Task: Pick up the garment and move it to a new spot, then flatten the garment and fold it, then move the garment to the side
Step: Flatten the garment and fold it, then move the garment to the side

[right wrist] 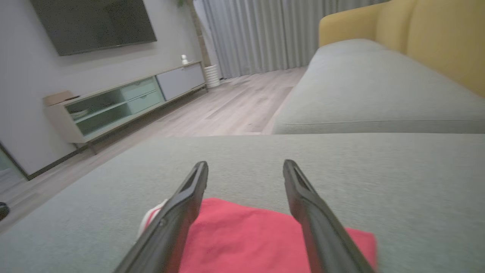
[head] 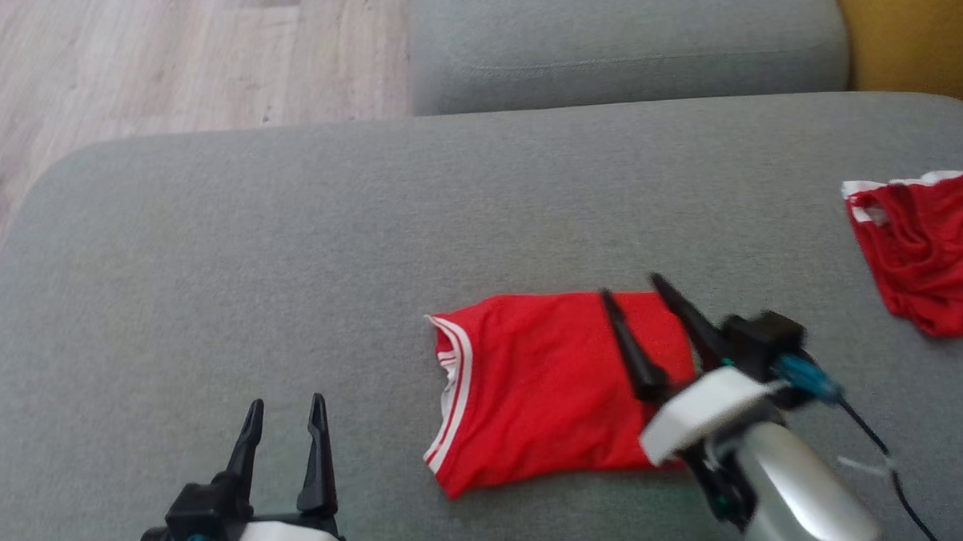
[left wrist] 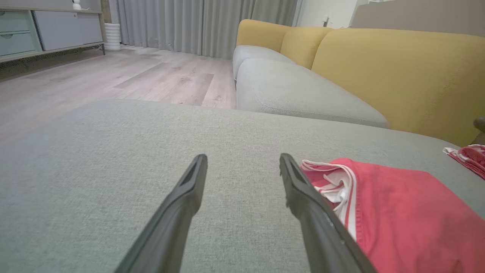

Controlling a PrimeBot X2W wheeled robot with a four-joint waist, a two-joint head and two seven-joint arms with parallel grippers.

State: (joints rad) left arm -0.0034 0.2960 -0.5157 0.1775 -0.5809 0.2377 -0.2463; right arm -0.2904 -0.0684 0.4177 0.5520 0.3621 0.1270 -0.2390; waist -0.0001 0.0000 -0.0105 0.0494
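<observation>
Right gripper (head: 629, 286) is seen at the lower right of the head view. Its two dark fingers are spread wide apart and pointed up and to the left, over the right-hand part of the folded red garment (head: 545, 380). Nothing is gripped between them. In the right wrist view the red cloth is shown lying beneath and between the parted fingers; whether the tips touch it cannot be told.

At the lower left of the head view the left gripper (head: 286, 400) is found, also fully parted and holding nothing, over bare grey fabric and apart from the garment. In the left wrist view the garment's white-striped edge is seen just beside the right-hand finger.

The garment is laid flat as a compact, roughly rectangular shape, just right of centre in the lower half of the head view, with white trim along its left edge. It is borne by a broad grey cushion (head: 209, 272). A second red garment (head: 929, 255), also trimmed in white, is seen crumpled at the right edge of the frame, well apart from the first. Another grey seat cushion (head: 625, 33) is shown across the top centre, pale wooden floor (head: 122, 59) at the upper left, and yellow upholstery (head: 913, 23) at the upper right.
</observation>
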